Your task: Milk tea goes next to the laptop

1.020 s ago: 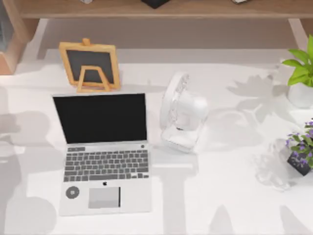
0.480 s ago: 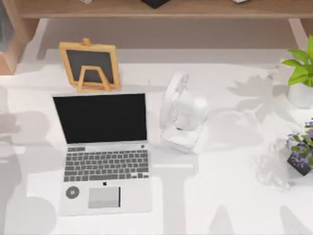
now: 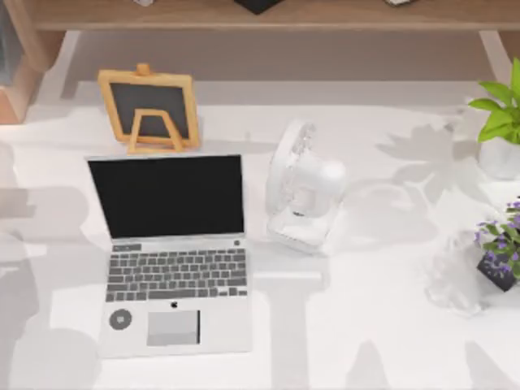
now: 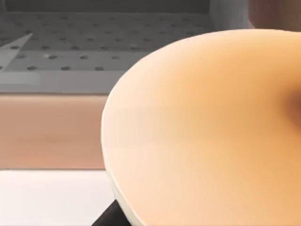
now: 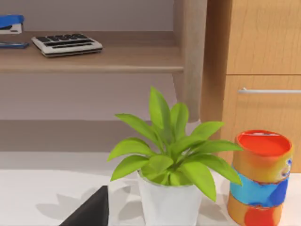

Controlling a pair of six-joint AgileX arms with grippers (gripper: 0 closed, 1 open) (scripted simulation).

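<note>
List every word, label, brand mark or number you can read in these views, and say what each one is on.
No words or numbers can be read.
Laptop: a small apple-shaped logo below the keyboard, no lettering; key legends too small to read; round grey sticker blurred.
Small chalkboard: blank.
Colourful can: bright print, no legible text.
Calculator on the shelf: keys too small to read.
Milk tea: plain tan-orange top, no text.
</note>
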